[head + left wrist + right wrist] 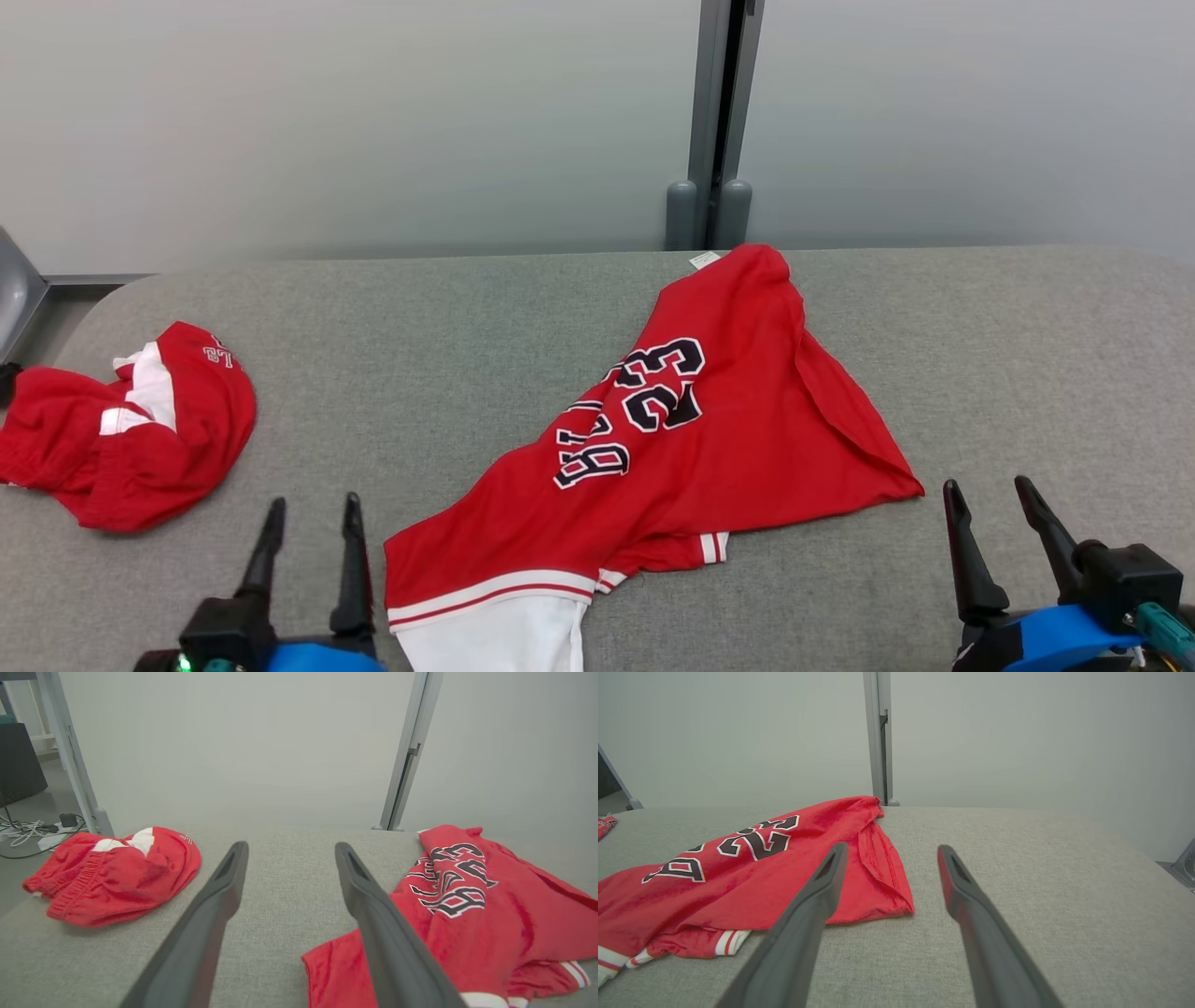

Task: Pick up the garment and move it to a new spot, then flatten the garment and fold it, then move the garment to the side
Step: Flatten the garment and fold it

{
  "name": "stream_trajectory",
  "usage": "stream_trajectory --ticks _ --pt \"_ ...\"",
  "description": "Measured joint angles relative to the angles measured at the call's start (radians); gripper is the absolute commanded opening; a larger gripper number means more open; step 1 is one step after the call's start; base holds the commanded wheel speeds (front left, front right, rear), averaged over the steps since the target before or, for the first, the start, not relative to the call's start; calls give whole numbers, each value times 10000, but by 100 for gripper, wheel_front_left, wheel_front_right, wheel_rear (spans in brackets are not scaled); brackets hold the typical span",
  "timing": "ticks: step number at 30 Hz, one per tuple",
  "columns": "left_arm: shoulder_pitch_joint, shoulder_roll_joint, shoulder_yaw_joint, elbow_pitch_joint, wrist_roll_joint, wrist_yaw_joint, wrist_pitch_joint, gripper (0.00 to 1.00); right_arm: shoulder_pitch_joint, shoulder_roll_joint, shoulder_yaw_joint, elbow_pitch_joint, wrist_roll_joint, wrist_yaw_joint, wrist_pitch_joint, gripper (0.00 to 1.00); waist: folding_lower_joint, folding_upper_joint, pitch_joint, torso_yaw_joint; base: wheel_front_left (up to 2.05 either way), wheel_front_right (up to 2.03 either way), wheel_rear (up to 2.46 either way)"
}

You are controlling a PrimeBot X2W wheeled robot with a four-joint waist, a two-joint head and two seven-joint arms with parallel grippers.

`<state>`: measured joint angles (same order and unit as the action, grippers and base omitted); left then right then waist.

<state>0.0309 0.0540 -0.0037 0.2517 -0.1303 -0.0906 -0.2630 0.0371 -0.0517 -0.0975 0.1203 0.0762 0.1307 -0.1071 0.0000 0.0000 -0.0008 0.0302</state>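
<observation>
Jersey [747, 448] rumpled between left gripper [315, 502] and right gripper [986, 483], both spread, empty; left wrist view adds floor cables [25, 829].

Head view: left claw [315, 504] and right claw [986, 485] hovering low, jaws gaping wide, gripping nothing, fingers pointing forward

Red cloth garment [709, 448] (matt), grey woven tabletop [1027, 373]
</observation>
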Motion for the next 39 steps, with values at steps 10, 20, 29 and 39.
stream_trajectory --ticks 10,20,29,39 --pt "559 136 -1133 1011 27 -267 136 100 -438 6 -435 1333 -138 0 -332 100 0 0 238 82 0 0 0" --pt "1121 537 -2537 1329 -533 -382 479 100 -1700 -224 -554 3066 -242 0 -828 100 1 0 638 200 0 0 0" --pt "1324 993 -3106 1352 -1116 -383 562 100 -2725 -362 -502 4828 -272 0 -1266 100 0 0 850 294 0 0 0" --pt "1311 1076 -3680 1392 -1526 -382 815 100 -3452 -516 -596 6299 -295 0 -1501 100 1 0 1059 442 0 0 0"
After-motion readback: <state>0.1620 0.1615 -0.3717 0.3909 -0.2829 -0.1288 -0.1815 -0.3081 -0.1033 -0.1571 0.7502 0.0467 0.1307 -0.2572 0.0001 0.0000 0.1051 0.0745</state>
